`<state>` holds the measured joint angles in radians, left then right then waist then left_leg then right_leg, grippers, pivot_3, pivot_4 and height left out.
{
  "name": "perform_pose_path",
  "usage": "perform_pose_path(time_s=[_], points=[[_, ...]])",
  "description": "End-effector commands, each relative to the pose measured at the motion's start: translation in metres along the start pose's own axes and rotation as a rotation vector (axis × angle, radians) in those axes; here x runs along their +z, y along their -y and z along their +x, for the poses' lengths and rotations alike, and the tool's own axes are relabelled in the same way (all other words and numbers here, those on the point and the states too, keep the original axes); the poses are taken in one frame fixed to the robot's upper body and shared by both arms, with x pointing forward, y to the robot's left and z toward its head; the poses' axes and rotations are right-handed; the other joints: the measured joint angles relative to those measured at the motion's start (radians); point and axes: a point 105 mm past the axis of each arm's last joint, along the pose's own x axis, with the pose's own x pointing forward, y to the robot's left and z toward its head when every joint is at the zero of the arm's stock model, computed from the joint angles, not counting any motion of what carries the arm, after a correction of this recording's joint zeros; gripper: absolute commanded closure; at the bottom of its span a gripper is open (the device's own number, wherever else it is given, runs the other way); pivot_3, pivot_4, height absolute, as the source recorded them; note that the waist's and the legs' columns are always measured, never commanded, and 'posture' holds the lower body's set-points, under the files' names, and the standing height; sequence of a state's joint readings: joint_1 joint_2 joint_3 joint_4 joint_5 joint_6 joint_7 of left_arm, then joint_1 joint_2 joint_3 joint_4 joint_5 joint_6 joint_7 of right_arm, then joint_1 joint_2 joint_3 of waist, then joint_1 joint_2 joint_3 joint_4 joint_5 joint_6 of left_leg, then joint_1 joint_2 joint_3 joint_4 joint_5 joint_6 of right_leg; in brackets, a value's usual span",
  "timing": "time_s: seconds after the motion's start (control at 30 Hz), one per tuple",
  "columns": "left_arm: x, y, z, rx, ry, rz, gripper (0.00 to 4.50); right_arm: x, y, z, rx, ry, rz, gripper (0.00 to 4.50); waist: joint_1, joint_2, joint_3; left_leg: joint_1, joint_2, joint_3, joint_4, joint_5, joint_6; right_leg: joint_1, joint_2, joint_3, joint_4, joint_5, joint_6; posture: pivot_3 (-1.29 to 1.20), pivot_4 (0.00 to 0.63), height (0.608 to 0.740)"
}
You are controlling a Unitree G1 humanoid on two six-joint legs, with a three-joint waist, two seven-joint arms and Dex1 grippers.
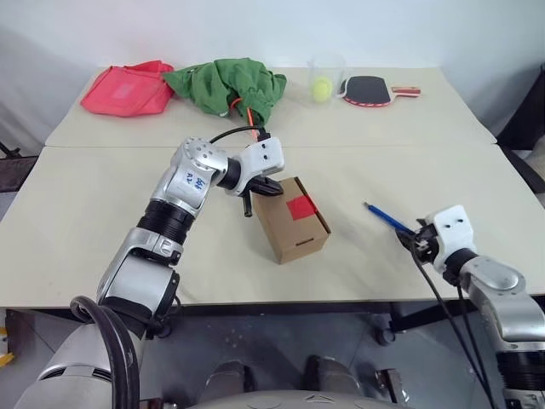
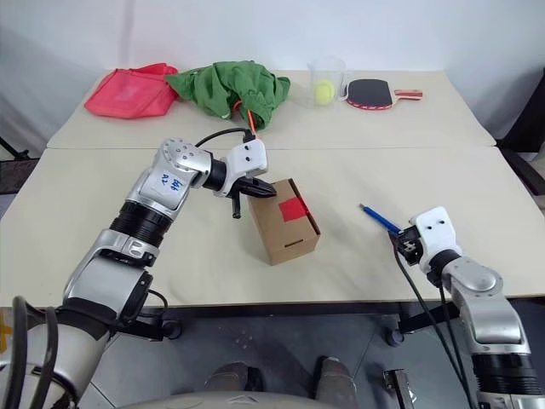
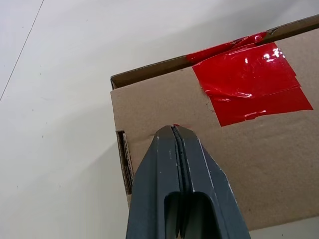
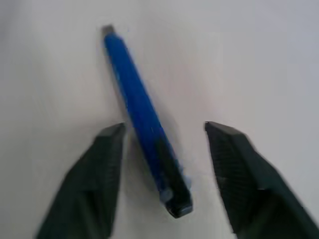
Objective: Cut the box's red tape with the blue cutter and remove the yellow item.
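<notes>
Cutter (image 4: 142, 117) tail blurred between parted right fingers (image 4: 239, 174), box (image 3: 239, 164) cropped.

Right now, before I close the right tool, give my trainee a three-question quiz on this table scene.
1. True or false: the red tape on the box is already cut through.
2. Which tool has the blue cutter between its open fingers? A) left tool B) right tool
3. Fill in: the left tool is shut and rests on the ____.

Key: 1 false, the tape looks whole. 2 B, the cutter lies on the table between the right tool's fingers, not gripped yet. 3 box.
</notes>
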<state>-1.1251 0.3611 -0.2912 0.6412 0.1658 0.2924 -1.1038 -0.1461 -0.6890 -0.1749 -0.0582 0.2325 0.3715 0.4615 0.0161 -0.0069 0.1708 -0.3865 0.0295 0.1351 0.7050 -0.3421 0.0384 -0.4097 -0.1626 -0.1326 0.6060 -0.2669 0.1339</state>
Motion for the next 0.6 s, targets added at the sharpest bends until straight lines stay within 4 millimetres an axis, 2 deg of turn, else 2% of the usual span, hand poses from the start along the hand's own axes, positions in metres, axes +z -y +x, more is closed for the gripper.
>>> perform_pose_path(time_s=[0.03, 0.1, 0.27, 0.43, 0.6], points=[[-0.027, 0.020, 0.018, -0.094, -0.081, -0.065, 4.50, 0.024, 0.009, -0.010, 0.004, 0.071, -0.059, 0.57, 0.001, 0.000, 0.000, 0.000, 0.000, 0.000, 0.000, 0.000, 0.000, 0.000, 0.000, 0.000, 0.000, 0.000, 0.000, 0.00, 0.150, 0.740], [-0.026, 0.019, 0.019, -0.095, -0.079, -0.064, 4.50, 0.032, 0.009, -0.015, 0.025, 0.082, -0.090, 0.02, 0.004, 0.000, 0.000, 0.000, 0.000, 0.000, 0.000, 0.000, 0.000, 0.000, 0.000, 0.000, 0.000, 0.000, 0.000, 0.00, 0.150, 0.740], [-0.024, 0.018, 0.021, -0.094, -0.068, -0.060, 4.50, 0.066, 0.011, -0.031, 0.095, 0.120, -0.186, 0.02, 0.008, 0.000, 0.000, 0.000, 0.000, -0.001, 0.000, 0.000, 0.001, 0.000, 0.000, 0.000, -0.001, 0.000, 0.000, 0.00, 0.150, 0.740], [-0.021, 0.015, 0.020, -0.091, -0.037, -0.060, 4.50, 0.100, 0.013, -0.032, 0.125, 0.118, -0.189, 0.02, 0.007, 0.000, 0.000, 0.000, 0.001, -0.001, 0.000, 0.000, 0.001, 0.000, -0.002, 0.000, -0.001, 0.000, 0.000, 0.00, 0.150, 0.740], [-0.011, 0.011, 0.016, -0.086, 0.037, -0.059, 4.50, 0.136, -0.014, -0.018, 0.278, 0.050, -0.111, 0.02, 0.006, 0.001, 0.000, -0.001, 0.002, -0.003, 0.000, 0.000, 0.001, -0.002, -0.003, -0.001, 0.000, 0.000, 0.000, 0.00, 0.150, 0.740]])
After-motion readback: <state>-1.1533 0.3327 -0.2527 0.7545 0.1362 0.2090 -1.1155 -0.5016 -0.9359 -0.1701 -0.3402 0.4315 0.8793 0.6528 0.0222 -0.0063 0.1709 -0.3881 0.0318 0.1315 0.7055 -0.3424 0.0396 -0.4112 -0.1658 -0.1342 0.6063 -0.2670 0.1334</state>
